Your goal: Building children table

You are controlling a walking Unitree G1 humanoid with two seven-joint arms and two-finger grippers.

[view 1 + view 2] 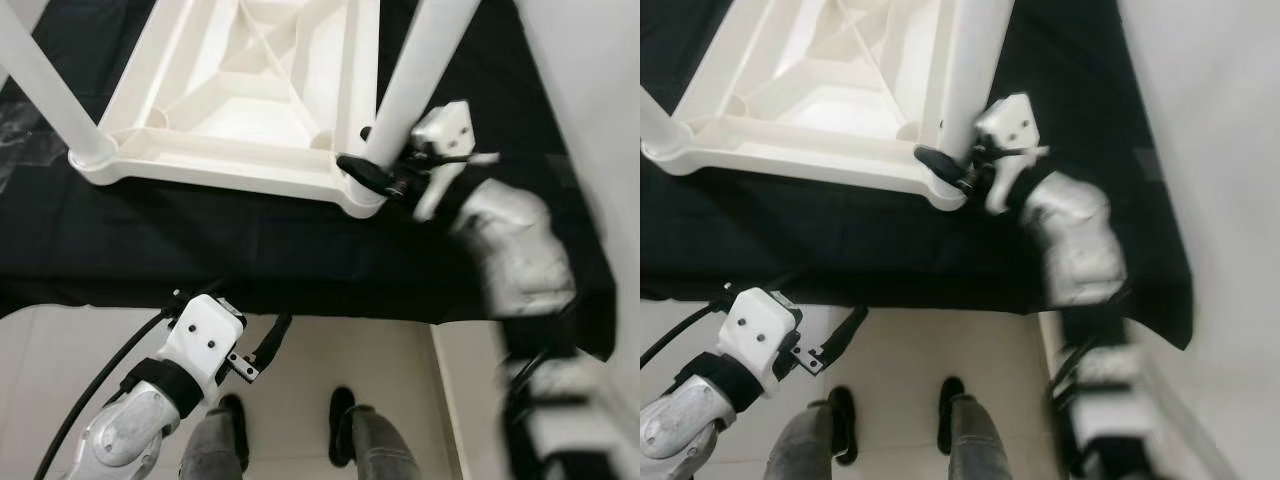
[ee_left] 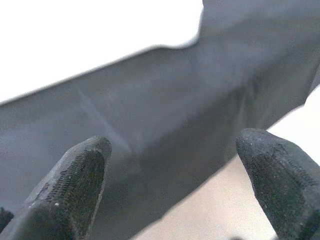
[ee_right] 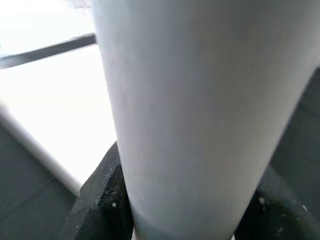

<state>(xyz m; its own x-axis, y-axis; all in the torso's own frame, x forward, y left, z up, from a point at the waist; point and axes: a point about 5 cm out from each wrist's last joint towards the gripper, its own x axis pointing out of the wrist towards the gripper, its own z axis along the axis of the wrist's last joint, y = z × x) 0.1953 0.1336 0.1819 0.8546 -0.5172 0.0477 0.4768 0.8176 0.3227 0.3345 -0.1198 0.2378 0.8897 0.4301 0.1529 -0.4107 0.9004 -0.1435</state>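
Observation:
A white plastic children's table [image 1: 220, 165] lies upside down on a black cloth [image 1: 200, 240]. One white leg [image 1: 415, 70] stands in its near right corner socket, another leg [image 1: 45, 85] in the near left corner. My right gripper [image 1: 385, 175] is shut around the base of the right leg, just above the socket. The right wrist view has that leg [image 3: 200, 115] between the black fingers [image 3: 102, 200]. My left gripper [image 1: 255, 340] hangs open below the cloth's front edge with nothing in it; its fingertips [image 2: 75, 185] point at the cloth.
The black cloth drapes over the front edge of the surface. Below it lies a pale tiled floor [image 1: 300, 370], where two grey legs with black feet [image 1: 345, 425] stand. A white wall [image 1: 600, 100] runs close along the right side.

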